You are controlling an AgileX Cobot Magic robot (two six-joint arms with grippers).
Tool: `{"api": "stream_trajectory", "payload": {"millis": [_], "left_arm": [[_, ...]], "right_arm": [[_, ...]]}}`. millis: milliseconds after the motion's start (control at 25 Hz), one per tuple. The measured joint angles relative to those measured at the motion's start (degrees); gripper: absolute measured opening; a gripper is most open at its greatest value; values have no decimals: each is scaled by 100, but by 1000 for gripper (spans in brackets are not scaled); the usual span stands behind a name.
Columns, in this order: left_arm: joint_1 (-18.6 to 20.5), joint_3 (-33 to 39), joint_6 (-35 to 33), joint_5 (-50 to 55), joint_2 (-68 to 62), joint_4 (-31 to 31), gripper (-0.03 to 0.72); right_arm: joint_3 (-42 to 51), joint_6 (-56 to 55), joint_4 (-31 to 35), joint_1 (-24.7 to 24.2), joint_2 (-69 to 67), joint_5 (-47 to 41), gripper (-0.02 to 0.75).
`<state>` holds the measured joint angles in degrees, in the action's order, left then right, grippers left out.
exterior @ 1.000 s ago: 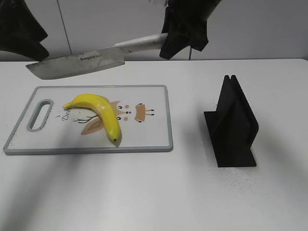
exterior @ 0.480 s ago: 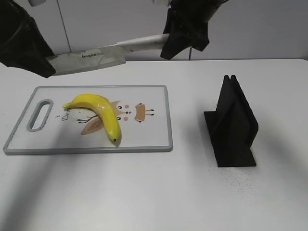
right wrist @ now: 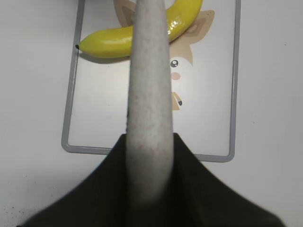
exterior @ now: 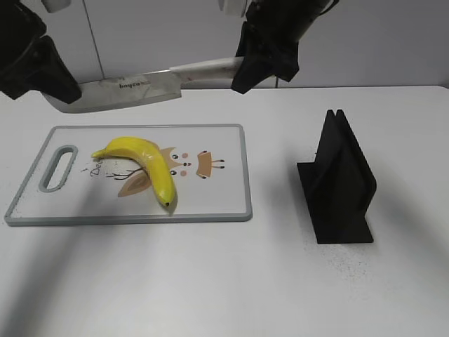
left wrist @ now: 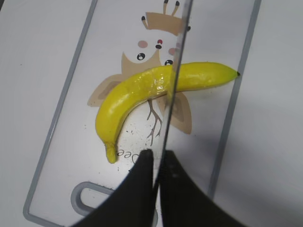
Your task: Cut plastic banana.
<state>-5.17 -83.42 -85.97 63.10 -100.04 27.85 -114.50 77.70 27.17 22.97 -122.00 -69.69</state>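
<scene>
Exterior view: knife held level in the upper left, above the cutting board.
Right hand: pinching the handle.
Left hand: pinching the blade tip.
Banana: left-centre, on the board.
Advice: lower both ends evenly, edge crossing the banana's middle.

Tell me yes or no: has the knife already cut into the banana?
No. The knife hangs in the air behind the board, and the banana lies whole on it.
</scene>
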Motion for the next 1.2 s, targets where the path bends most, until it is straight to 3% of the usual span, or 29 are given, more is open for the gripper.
{"api": "stream_trajectory", "payload": {"millis": [280, 560, 960, 1200], "left_arm": [[-2, 0, -47, -105, -60, 92, 21], [-60, 0, 347, -497, -539, 88, 29], [-77, 0, 376, -665, -781, 145, 33], [-174, -2, 388, -1077, -1663, 240, 36]], "right_arm": [[-12, -91, -124, 0, -44, 12, 163], [-24, -978, -923, 67, -400, 100, 165], [-26, -1126, -1133, 82, -654, 317, 175], [-26, -1411, -1316, 82, -1254, 538, 185]]}}
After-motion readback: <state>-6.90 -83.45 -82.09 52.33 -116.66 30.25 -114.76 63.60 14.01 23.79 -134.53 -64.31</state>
